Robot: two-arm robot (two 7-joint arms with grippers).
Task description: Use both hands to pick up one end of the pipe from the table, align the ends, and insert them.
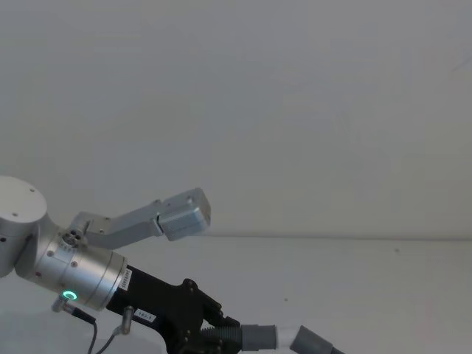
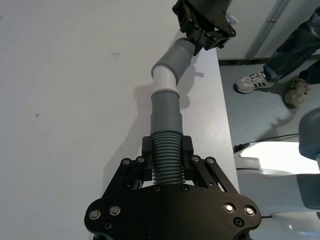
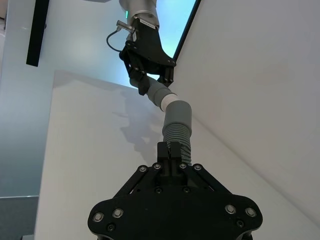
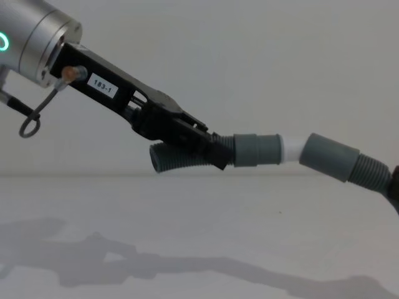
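Left gripper (image 4: 206, 146): comes in from the left in the chest view, held up off the table; its black fingers (image 2: 146, 150) are pinched on the ribbed part of the left pipe piece. A white "183-1" label (image 4: 102, 85) sits on its black body, near the silver wrist.
Left pipe piece (image 4: 255, 150): dark grey, ribbed where the gripper pinches it, with a smooth grey cuff pointing right; a bent ribbed tail (image 4: 171, 159) hangs out behind the fingers.
White stub (image 4: 291, 149): sticks out of the left piece's cuff and reaches the mouth of the right piece's cuff; how deep it sits cannot be told.
Right pipe piece (image 4: 340, 159): grey cuff tilted up toward the left, meeting the stub at an angle; its ribs run off right.
Right gripper (image 3: 174, 152): at the right, fingers pressed on the ribbed part of the right piece.
Table (image 4: 199, 237): white, below both pieces, carrying the arms' shadows; neither piece touches it.
Wall (image 1: 295, 110): pale grey, beyond the table's far edge.
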